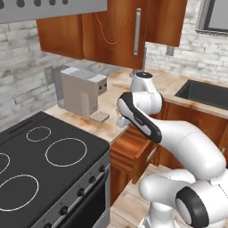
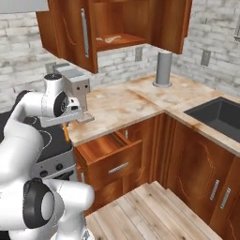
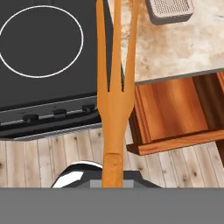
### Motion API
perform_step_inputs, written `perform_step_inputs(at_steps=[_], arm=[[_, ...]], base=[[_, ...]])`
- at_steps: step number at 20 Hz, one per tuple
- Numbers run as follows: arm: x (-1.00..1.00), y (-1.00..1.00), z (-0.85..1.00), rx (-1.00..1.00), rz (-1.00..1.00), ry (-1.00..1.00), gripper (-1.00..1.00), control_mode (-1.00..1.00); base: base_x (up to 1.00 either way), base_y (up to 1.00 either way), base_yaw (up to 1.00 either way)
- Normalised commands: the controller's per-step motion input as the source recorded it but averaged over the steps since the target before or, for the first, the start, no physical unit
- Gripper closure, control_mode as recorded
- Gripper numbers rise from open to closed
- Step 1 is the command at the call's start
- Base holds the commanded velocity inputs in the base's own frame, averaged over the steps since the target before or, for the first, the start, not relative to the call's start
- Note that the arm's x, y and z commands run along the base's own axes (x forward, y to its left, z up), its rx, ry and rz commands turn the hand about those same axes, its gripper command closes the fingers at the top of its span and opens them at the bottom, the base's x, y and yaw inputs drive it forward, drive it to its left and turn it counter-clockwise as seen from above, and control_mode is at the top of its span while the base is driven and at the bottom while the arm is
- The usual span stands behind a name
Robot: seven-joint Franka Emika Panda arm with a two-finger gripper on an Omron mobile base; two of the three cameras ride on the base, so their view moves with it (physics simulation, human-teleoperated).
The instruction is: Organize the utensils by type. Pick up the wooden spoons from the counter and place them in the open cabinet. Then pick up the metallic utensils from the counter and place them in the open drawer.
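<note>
Since the hand hangs just over the front edge of the bench, the nearest thing to look at is what it carries: a long orange-brown wooden fork with three slim prongs (image 3: 114, 100), its handle running back into the pincer (image 3: 112, 173). The pincer is clamped on the fork's handle end, jaws nearly together, and the prongs point away from the hand, out over the black glass stovetop (image 3: 43, 65) and the bench's front edge. From the right base view a sliver of the same orange wood (image 2: 66, 132) pokes down below the hand, beside the stove.

I'd judge the fork light and stiff, a dry wooden thing that won't bend or slip much; the prongs are thin, so they are the part likely to catch on an edge. The hold near the butt of the handle leaves a long free length that could swing, so a grip closer to the middle would steady it better.

Just below and beyond the fork stands the open wooden drawer (image 2: 105, 150), pulled out under the bench's front edge; what I can see of its inside looks bare. Being wood, the fork seems meant for the cabinet, not this drawer.

Farther back on the pale marbled bench (image 2: 122, 105) sits a boxy grey coffee machine (image 1: 82, 91) near the left end. Above it, the open upper wooden cabinet (image 2: 117, 28) has its door swung wide, and a pale curved utensil (image 2: 111, 40) lies on its shelf, too small to name with certainty.
</note>
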Motion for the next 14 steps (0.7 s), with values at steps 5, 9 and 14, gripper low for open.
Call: perform_step_inputs(at_steps=[5, 9, 14], arm=[[0.00, 0.00, 0.00, 0.00, 0.00, 0.00, 1.00, 1.00], [0.00, 0.00, 0.00, 0.00, 0.00, 0.00, 1.00, 1.00], [0.00, 0.00, 0.00, 0.00, 0.00, 0.00, 1.00, 1.00]], base=[[0.43, 0.31, -0.25], [0.08, 0.36, -0.13], [0.22, 0.26, -0.11]])
